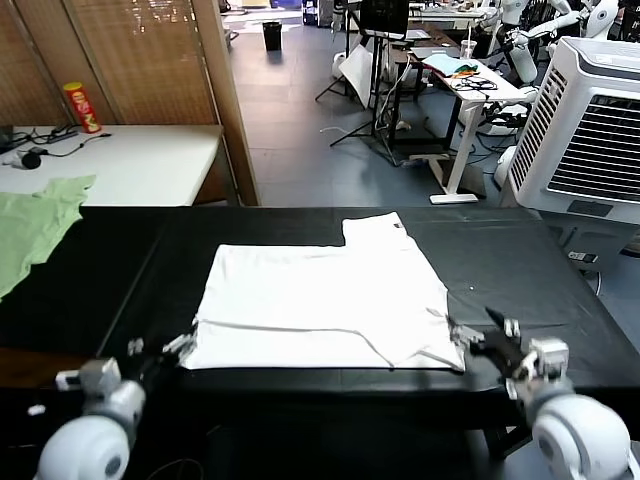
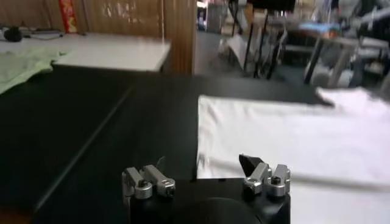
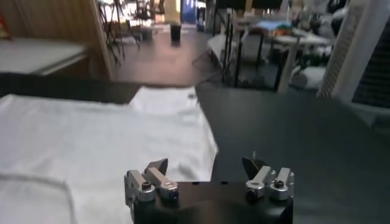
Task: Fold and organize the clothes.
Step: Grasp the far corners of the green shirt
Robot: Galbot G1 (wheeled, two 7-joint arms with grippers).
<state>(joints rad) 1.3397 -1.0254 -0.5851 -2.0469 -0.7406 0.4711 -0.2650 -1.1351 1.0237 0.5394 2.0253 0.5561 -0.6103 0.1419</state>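
The white T-shirt (image 1: 320,305) lies flat on the black table (image 1: 100,270), partly folded, with one sleeve sticking out at its far edge. No print shows. My left gripper (image 1: 165,350) is open and empty, well above the shirt's near left corner. In the left wrist view the gripper (image 2: 204,164) straddles the shirt's (image 2: 292,134) left edge. My right gripper (image 1: 478,330) is open and empty at the near right corner. In the right wrist view the gripper (image 3: 206,164) straddles the shirt's (image 3: 91,134) right edge.
A pale green garment (image 1: 35,225) lies at the table's far left, also in the left wrist view (image 2: 24,61). Behind it stands a white table (image 1: 130,160) with a red and yellow can (image 1: 82,107). A white air cooler (image 1: 590,130) stands at the back right.
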